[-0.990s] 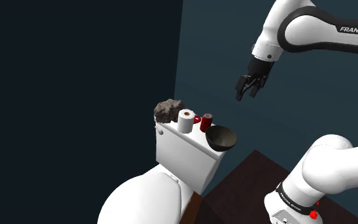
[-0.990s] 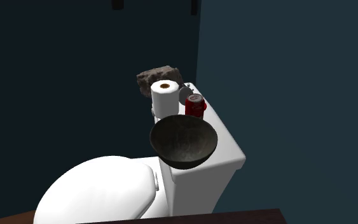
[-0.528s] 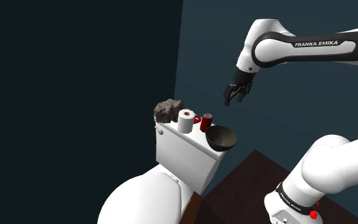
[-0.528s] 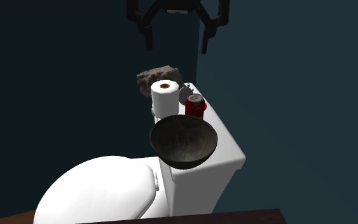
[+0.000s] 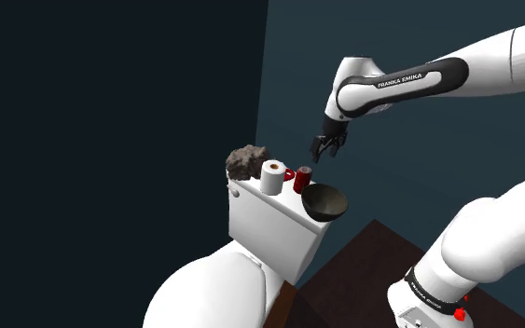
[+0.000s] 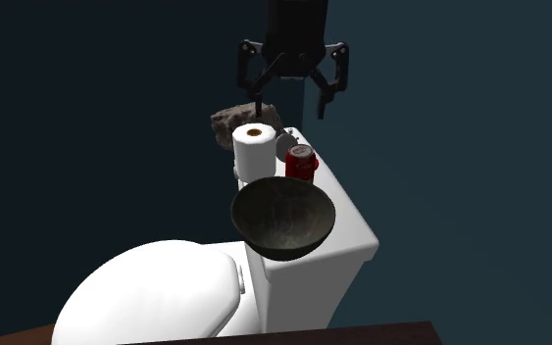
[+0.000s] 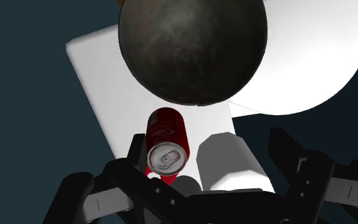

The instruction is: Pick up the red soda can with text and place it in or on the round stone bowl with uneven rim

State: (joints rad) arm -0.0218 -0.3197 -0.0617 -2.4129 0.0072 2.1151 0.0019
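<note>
Second exterior view | gripper (image 6: 290, 106) fingers spread apart | red soda can (image 6: 301, 163) below, untouched

On the flat top of the white toilet tank (image 5: 269, 228) are set a rough brown rock (image 5: 247, 161), a white paper roll (image 5: 272, 176), an upright red soda can (image 5: 302, 179) and a dark round stone bowl (image 5: 324, 201).

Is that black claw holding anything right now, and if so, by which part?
Nothing is held. The gripper hangs open above the red soda can, touching nothing.
</note>
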